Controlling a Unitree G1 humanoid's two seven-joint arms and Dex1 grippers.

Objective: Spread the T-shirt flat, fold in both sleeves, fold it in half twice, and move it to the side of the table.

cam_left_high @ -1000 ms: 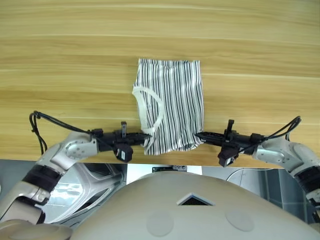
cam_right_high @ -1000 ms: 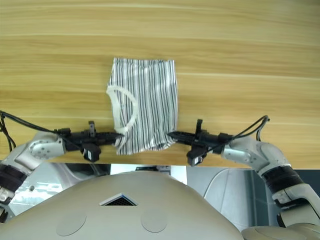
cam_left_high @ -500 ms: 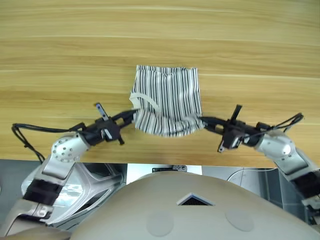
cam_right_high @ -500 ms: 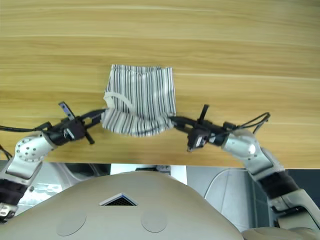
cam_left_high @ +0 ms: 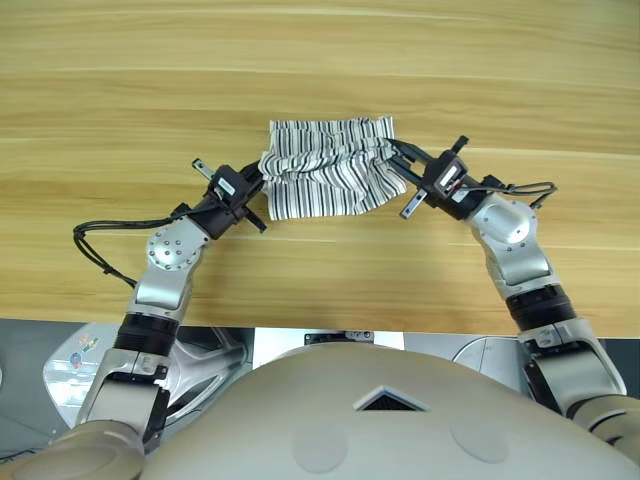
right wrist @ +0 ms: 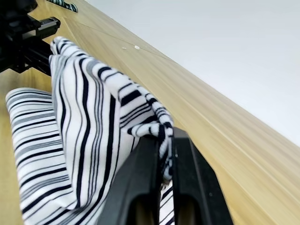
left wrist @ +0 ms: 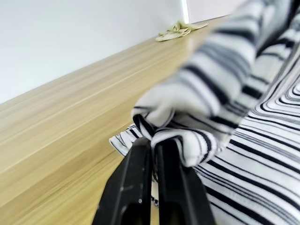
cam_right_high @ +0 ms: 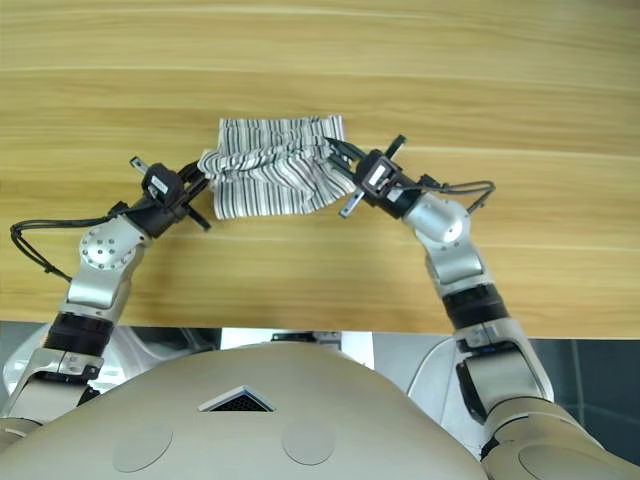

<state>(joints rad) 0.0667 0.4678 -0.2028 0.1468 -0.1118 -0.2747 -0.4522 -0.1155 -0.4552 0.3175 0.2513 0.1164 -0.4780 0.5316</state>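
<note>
The black-and-white striped T-shirt (cam_left_high: pixel 326 168) lies folded on the wooden table (cam_left_high: pixel 320 60), its near half lifted and carried over toward the far edge. My left gripper (cam_left_high: pixel 262 170) is shut on the shirt's left corner, and the left wrist view shows the fabric (left wrist: pixel 187 117) pinched between its black fingers (left wrist: pixel 136 187). My right gripper (cam_left_high: pixel 394 152) is shut on the right corner, with the cloth (right wrist: pixel 108 117) bunched over its fingers (right wrist: pixel 187 187). Both arms hold the raised edge over roughly the middle of the shirt.
The wooden table stretches wide around the shirt, with its front edge (cam_left_high: pixel 320 325) close to me. In the left wrist view a small pale cloth item (left wrist: pixel 180 30) lies far off along the table by a white wall.
Both grippers have lifted the shirt's near edge and carried it away from me toward the far edge, folding the shirt in half. The arms now stretch farther over the table.
</note>
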